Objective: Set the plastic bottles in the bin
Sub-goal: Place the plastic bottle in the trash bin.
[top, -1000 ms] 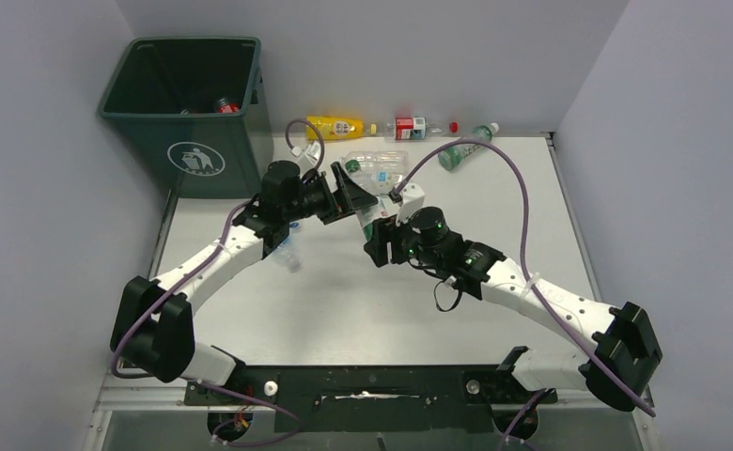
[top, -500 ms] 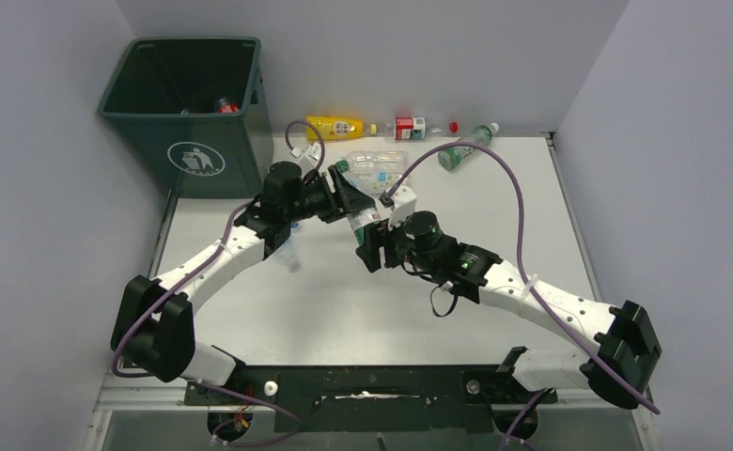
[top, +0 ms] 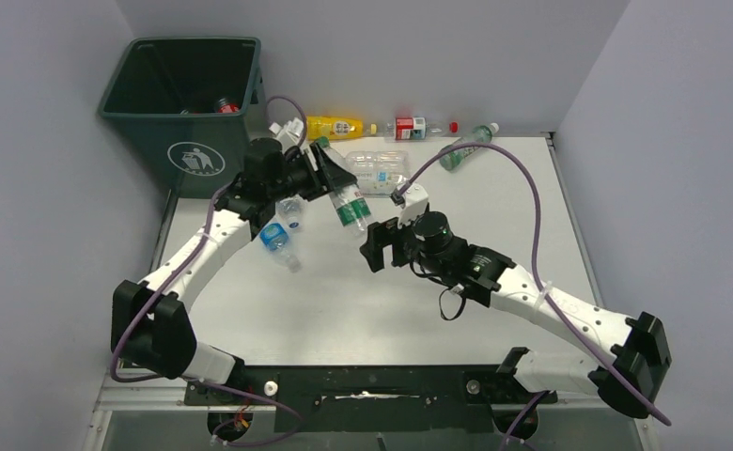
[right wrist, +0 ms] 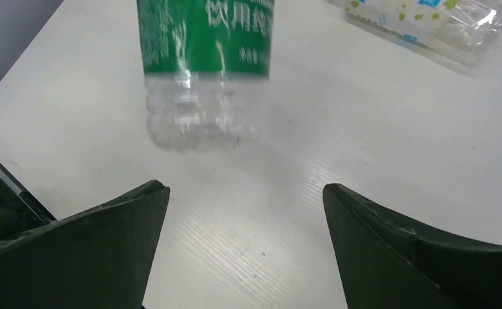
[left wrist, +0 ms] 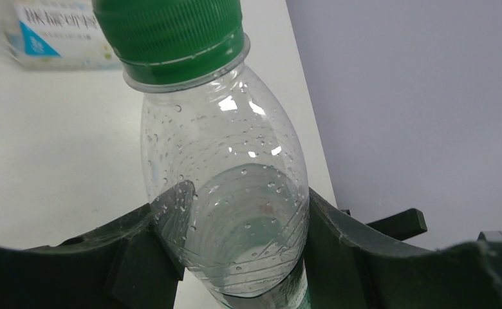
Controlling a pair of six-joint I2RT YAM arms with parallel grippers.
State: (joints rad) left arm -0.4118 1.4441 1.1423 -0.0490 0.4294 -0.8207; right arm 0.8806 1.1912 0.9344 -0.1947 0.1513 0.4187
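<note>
My left gripper [top: 335, 177] is shut on a clear plastic bottle [top: 351, 209] with a green cap and green label, held above the table and tilted. In the left wrist view the bottle [left wrist: 226, 193] sits squeezed between both fingers, below its green cap [left wrist: 171, 26]. My right gripper [top: 374, 242] stands open just right of the bottle's lower end, nothing between its fingers [right wrist: 107, 219]; that end [right wrist: 203, 109] hangs ahead of them. The dark green bin [top: 184, 155] stands at the back left with a red-capped bottle [top: 225, 106] inside.
Along the back edge lie a yellow bottle [top: 335, 126], a red-labelled bottle [top: 410, 127] and a green-labelled one [top: 461, 150]. A crumpled clear bottle [top: 379, 170] lies mid-table. Two blue-labelled bottles [top: 278, 240] lie under the left arm. Grey walls close both sides.
The left gripper shut on the bottle that the right gripper held, then the right gripper opened and let go. The left arm swung the bottle back and left, toward the bin.
</note>
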